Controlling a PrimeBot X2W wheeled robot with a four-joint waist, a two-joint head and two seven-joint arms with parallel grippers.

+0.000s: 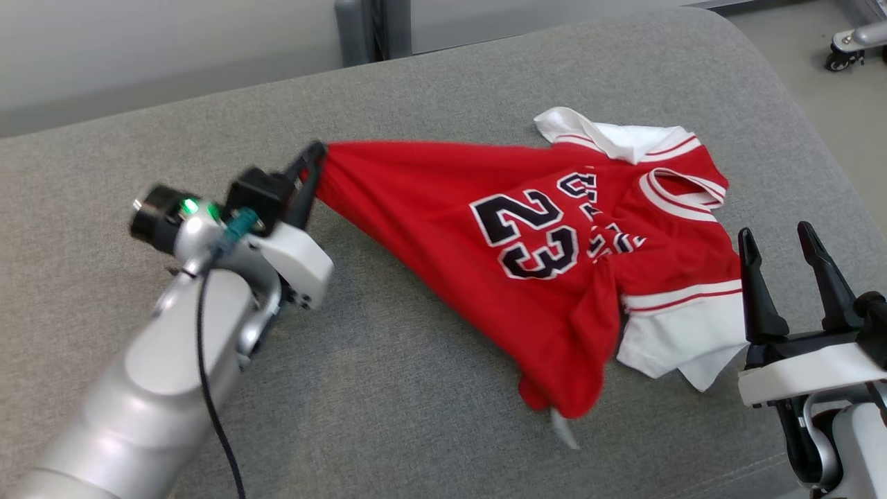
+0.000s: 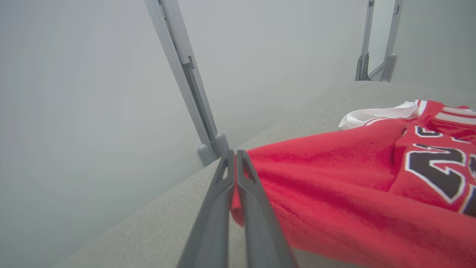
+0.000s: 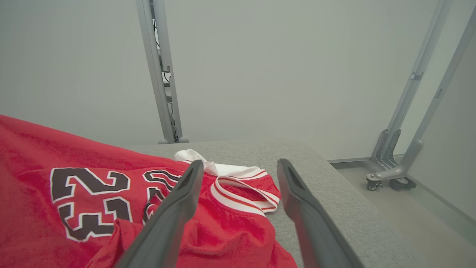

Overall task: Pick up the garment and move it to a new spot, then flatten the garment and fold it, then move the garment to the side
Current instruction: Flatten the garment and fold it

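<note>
The garment (image 1: 527,242) is a red jersey with white sleeves and a black 23, lying crumpled on the grey cushioned surface (image 1: 416,83). My left gripper (image 1: 315,156) is shut on the jersey's left hem corner and holds it lifted, so the cloth stretches taut toward it. In the left wrist view the two fingers (image 2: 234,175) press together with red fabric (image 2: 334,178) pinched between them. My right gripper (image 1: 775,242) stands open beside the jersey's right edge, near the white sleeve, with nothing between its fingers. The right wrist view shows the jersey (image 3: 93,193) under and left of the spread gripper (image 3: 240,165).
The grey surface ends at a rounded edge on the right (image 1: 818,125), with floor and a wheeled metal stand (image 1: 849,45) beyond. Metal frame posts (image 3: 160,74) rise behind the surface against a pale wall. Bare cushion lies in front of and left of the jersey.
</note>
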